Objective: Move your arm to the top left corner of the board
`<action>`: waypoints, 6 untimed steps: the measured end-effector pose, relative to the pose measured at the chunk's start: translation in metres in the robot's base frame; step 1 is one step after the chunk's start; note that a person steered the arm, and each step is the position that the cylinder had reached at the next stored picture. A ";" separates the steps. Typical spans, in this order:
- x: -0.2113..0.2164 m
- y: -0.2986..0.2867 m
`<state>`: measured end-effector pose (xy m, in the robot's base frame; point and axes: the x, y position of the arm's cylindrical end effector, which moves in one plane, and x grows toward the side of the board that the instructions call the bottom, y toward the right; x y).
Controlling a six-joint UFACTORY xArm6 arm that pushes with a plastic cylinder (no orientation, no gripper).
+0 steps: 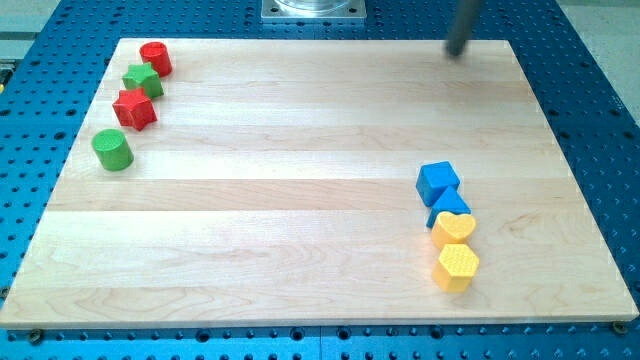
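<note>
My tip (457, 50) at pale wooden board's (300, 200) top right edge

Light: bright, even, from overhead
Shadows: short and soft beside blocks
Glare: faint sheen on board (300, 200)
Focus: rod slightly blurred

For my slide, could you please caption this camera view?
My tip at the board's top right edge, far from the red and green blocks at top left.

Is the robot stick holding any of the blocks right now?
No, nothing is held. My tip sits alone near the top right of the wooden board, touching no block, far from the red cylinder and the blue cube.
</note>
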<state>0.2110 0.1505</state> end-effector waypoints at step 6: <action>-0.019 -0.378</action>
